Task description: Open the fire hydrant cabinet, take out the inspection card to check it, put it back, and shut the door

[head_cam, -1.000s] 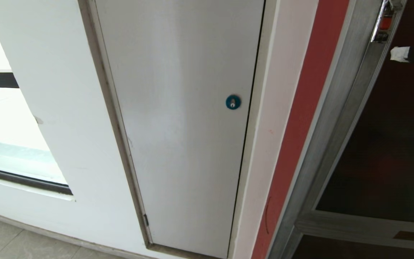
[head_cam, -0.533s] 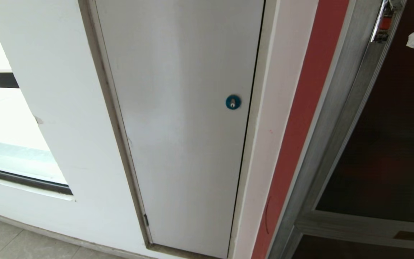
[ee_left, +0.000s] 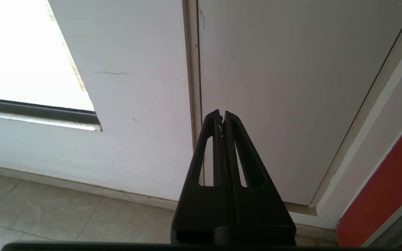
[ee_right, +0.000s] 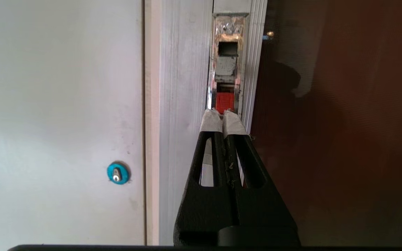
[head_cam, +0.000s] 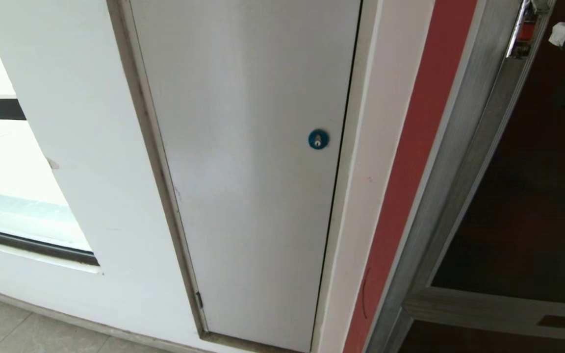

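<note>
**Right hand lines up on the latch**

Since a second ago the right hand [head_cam: 559, 35] has lifted from mid-glass to level with the red latch [head_cam: 526, 31], wrist rolled; camera unmoved.

- Right hand: white-taped fingers pressed together, holding nothing, tips just short of the latch and in line with it in the right wrist view.
- Door [head_cam: 532, 186]: dark glass in silver frame, seems still closed against the fire hydrant cabinet [head_cam: 459, 147]. Inspection card not visible.
- Left hand [ee_left: 222, 115]: closed, empty, parked low by the white door [head_cam: 248, 147], well away from the latch.
- Blue lock [head_cam: 318, 139]: not ours.

Judgement: press or hook the latch squarely with the tips, avoid skidding onto the glass, then draw the door edge outward.
</note>
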You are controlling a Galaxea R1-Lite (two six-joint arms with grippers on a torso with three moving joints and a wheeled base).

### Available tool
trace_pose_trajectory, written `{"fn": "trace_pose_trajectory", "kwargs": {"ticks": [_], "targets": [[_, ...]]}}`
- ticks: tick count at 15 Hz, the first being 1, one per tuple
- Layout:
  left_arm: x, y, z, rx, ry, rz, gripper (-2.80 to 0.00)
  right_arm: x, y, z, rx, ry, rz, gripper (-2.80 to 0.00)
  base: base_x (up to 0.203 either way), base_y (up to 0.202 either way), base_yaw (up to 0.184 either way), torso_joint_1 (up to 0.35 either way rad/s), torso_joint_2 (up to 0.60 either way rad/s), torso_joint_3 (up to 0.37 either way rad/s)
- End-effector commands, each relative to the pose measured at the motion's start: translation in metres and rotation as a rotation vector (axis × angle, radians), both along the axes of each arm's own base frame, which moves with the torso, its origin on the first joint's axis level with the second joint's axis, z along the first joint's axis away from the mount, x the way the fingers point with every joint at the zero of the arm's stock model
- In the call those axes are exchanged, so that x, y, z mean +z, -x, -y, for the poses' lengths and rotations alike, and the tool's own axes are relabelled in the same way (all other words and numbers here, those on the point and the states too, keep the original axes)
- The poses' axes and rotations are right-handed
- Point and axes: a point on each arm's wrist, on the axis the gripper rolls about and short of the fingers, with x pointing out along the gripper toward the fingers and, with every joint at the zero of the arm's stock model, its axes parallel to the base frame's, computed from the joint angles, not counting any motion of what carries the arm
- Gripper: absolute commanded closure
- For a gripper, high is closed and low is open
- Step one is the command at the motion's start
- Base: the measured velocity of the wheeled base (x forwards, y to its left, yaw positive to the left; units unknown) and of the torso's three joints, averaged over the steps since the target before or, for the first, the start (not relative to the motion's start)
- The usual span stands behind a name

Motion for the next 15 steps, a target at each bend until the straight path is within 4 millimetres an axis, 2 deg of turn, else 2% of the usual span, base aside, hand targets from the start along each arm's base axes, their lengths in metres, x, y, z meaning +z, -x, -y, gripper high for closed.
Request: {"fn": "trace_pose_trajectory", "kwargs": {"ticks": [1,3,4,5,9,15], "targets": [[-0.002,-0.001,0.000,0.000,0.000,-0.007,0.00,0.002,-0.001,0.000,-0.002,0.000,0.006,0.00,0.000,0.000,0.000,0.000,0.00,0.000],[-0.002,-0.001,0.000,0.000,0.000,-0.007,0.00,0.004,-0.004,-0.002,-0.005,-0.001,0.009,0.00,0.000,0.000,0.000,0.000,0.00,0.000],[-0.002,-0.001,0.000,0.000,0.000,-0.007,0.00,0.005,-0.006,-0.003,-0.006,-0.002,0.009,-0.88,0.000,0.000,0.000,0.000,0.00,0.000],[-0.002,-0.001,0.000,0.000,0.000,-0.007,0.00,0.004,-0.010,-0.004,-0.009,0.001,0.002,-2.80,0.000,0.000,0.000,0.000,0.00,0.000],[-0.002,-0.001,0.000,0.000,0.000,-0.007,0.00,0.001,-0.026,-0.011,-0.049,-0.008,-0.028,-2.80,0.000,0.000,0.000,0.000,0.00,0.000],[-0.002,-0.001,0.000,0.000,0.000,-0.007,0.00,0.012,-0.035,-0.011,-0.109,-0.048,-0.008,-2.80,0.000,0.000,0.000,0.000,0.00,0.000]]}}
